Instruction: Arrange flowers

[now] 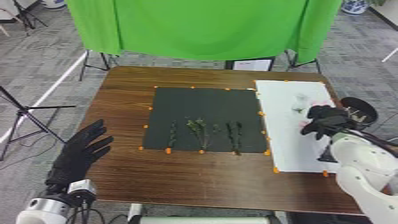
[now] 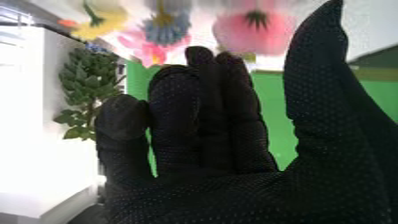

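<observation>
Fingers, left hand: straight and spread, left of the black mat.
Green stems: lying on the mat's near part.
Flowers: right of the mat, on the white sheet; yellow, blue-grey and pink blooms in the wrist view.
Fingers, right hand: extended, slightly bent, thumb wide apart; over the sheet, right of the mat; contact with the blooms cannot be told.
Dark round container: farther right of the mat, beside that hand.
</observation>
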Controlling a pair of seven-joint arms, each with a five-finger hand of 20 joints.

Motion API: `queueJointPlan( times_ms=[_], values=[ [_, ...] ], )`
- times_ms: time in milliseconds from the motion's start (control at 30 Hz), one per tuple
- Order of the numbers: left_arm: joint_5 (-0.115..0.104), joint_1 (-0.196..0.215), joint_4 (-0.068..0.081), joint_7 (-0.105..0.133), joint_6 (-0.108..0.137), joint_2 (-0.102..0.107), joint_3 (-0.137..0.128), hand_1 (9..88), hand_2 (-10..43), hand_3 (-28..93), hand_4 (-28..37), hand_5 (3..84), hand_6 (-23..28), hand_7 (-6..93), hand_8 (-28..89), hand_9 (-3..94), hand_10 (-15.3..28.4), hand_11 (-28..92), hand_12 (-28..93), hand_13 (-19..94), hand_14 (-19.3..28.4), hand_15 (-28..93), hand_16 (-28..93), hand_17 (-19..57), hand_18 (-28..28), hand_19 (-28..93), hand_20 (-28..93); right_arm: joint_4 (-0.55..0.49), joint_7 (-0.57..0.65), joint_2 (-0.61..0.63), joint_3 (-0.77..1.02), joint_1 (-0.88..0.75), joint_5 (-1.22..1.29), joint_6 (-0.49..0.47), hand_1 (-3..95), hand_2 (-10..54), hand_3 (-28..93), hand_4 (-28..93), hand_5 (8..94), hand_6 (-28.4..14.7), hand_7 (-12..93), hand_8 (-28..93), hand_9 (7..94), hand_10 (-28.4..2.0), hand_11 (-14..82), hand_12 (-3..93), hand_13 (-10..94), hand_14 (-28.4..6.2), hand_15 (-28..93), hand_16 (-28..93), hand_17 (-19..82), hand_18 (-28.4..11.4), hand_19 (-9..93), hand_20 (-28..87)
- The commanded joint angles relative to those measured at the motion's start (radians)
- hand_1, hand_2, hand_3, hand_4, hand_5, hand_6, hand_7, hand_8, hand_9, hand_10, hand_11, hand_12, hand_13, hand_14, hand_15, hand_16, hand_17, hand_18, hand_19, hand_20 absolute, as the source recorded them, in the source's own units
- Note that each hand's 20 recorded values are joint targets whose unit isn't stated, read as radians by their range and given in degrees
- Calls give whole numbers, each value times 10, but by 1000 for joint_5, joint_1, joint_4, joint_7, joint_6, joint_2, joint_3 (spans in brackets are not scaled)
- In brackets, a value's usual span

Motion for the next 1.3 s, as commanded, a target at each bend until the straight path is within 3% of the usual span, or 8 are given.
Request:
queueJointPlan(
  times_ms=[33,200,233,367,667,833,1067,1300],
  values=[
    [-3,4,-1,-4,-7,2,2,278,-21,697,-234,297,37,200,-100,220,112,197,185,192,161,311,10,-92,238,411,88,41,-23,1,-59,39,6,40,291,-95,873,-283,472,-17,331,-138,571,-83,190,197,620,-81,815,266,313,-205,892,571],
    [-2,4,-1,-3,-6,2,0,277,-21,698,-234,297,38,198,-99,221,113,197,184,194,162,313,9,-92,238,411,88,58,-33,3,-100,54,-17,150,346,-95,855,-282,520,-2,399,-110,668,-85,226,215,678,-69,808,285,351,-203,921,552],
    [-2,7,-3,-4,-6,2,-3,278,-21,697,-234,297,38,198,-99,221,113,197,184,194,162,313,9,-92,238,411,88,63,-42,6,-108,55,-27,180,396,-95,832,-283,538,2,432,-12,716,-69,190,283,693,-65,806,293,364,-202,928,551],
    [-1,11,-7,0,-1,5,-10,277,-21,699,-235,298,37,198,-99,222,113,197,184,194,162,313,8,-92,238,411,88,55,-64,8,-107,65,-28,193,493,-95,833,-282,664,21,487,60,876,-32,131,464,752,-54,802,317,421,-199,932,592],
    [-13,20,-24,10,0,30,-53,275,-22,702,-236,299,37,198,-99,222,112,197,183,194,163,318,7,-92,237,410,88,16,-113,-4,-164,170,-28,255,497,-95,848,-282,720,10,454,61,906,-29,137,484,772,-48,800,326,440,-198,932,610],
    [-24,29,-32,11,-2,56,-97,274,-22,703,-238,300,37,198,-99,222,113,197,183,194,163,316,6,-92,237,409,88,20,-224,-52,-336,398,-20,300,496,-95,849,-283,721,9,447,69,907,-30,134,486,772,-47,799,330,442,-198,932,612],
    [-24,35,-35,1,-5,78,-122,274,-24,702,-237,298,37,197,-98,221,112,196,184,191,162,311,7,-92,238,411,87,33,-387,-179,-566,641,-2,283,493,-95,854,-283,722,10,444,73,908,-30,130,485,772,-46,797,335,441,-196,932,615],
    [-23,4,-19,8,11,82,-93,271,-28,705,-236,297,36,195,-97,220,111,192,185,189,162,307,9,-92,238,411,87,105,-508,-352,-721,703,-62,209,489,-95,856,-283,720,11,445,77,908,-30,128,486,771,-46,797,339,441,-196,932,616]
  ],
)
